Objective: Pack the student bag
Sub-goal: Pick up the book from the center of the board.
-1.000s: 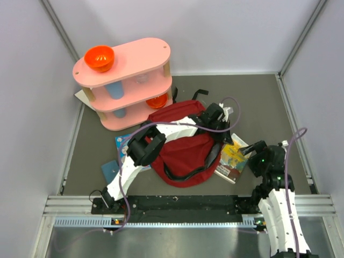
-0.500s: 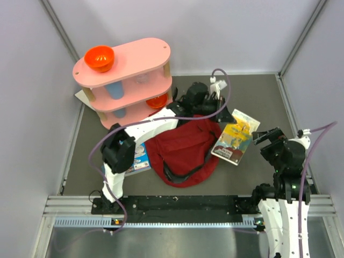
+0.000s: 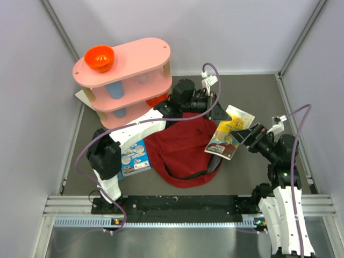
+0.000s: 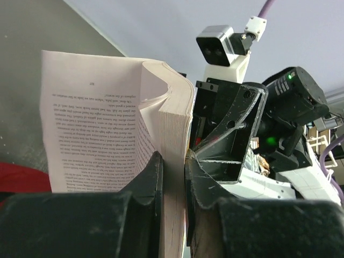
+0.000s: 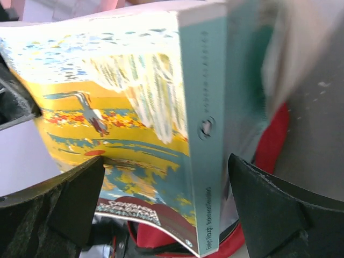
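Now: left fingers [image 4: 173, 180] are clamped on a paperback [image 3: 228, 134], one pad on each side of the page block. A few loose pages curl away beyond the fingertips.

Right fingers [image 5: 166, 177] are spread wide. The paperback's pale green spine and yellow cover sit between them. Cannot tell whether either pad touches it.

From above, the two sets of fingers meet the paperback from opposite ends, left fingers at its left edge and right fingers at its near right edge. It is lifted and tilted.

The student bag [image 3: 180, 150] lies slumped on the desk [image 3: 252, 91], beneath and beside the left fingers. Its right edge is under the paperback's lower corner.

A second book [image 3: 134, 156] lies flat on the bag's far side from the fingers. A pink shelf [image 3: 129, 59] carrying an orange bowl [image 3: 99, 58] stands well apart.
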Available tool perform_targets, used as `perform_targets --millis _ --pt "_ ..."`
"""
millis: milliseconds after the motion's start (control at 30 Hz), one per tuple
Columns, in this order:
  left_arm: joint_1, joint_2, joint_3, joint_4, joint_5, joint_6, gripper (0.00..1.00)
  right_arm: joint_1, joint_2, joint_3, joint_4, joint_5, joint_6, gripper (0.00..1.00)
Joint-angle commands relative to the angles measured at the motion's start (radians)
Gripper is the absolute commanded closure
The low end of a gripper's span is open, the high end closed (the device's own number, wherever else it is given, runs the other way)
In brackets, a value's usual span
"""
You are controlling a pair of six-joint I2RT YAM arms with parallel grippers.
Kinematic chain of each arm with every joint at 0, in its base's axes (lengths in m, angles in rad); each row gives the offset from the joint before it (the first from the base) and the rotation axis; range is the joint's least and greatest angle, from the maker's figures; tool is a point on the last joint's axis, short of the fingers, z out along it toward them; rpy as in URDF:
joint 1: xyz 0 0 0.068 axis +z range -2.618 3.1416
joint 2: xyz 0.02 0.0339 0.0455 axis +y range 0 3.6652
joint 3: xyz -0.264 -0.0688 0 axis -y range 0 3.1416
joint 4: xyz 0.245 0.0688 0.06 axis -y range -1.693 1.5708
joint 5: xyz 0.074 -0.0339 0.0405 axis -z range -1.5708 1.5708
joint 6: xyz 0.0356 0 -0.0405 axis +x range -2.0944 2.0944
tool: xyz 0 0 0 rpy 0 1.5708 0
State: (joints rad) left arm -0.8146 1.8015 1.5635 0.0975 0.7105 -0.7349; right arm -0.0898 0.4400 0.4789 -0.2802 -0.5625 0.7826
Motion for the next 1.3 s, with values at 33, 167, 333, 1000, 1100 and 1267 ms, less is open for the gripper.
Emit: perform_targets --millis 33,167,333,1000,1100,1267 --pt "-0.006 -0.093 -0.019 0.177 0.081 -0.034 1.00 -0.007 0.083 -0.060 0.358 -0.239 0.078 0.09" --pt "-0.006 -0.091 -0.034 0.223 0.099 -0.044 1.00 -0.001 0.124 -0.108 0.512 -0.303 0.142 0.19" --pt "-0.004 -0.073 -0.037 0.266 0.122 -0.086 1.00 0.056 0.141 -0.118 0.529 -0.286 0.116 0.35" --pt "0.026 -0.200 -0.077 -0.068 -0.095 0.040 1.00 0.258 0.262 -0.088 0.657 -0.237 0.167 1.00" --pt "0.035 -0.254 -0.066 -0.244 -0.209 0.081 1.00 0.338 0.336 -0.079 0.742 -0.218 0.211 1.00" --pt "0.051 -0.297 -0.080 -0.424 -0.367 0.137 1.00 0.357 0.440 -0.059 0.630 -0.194 0.242 1.00"
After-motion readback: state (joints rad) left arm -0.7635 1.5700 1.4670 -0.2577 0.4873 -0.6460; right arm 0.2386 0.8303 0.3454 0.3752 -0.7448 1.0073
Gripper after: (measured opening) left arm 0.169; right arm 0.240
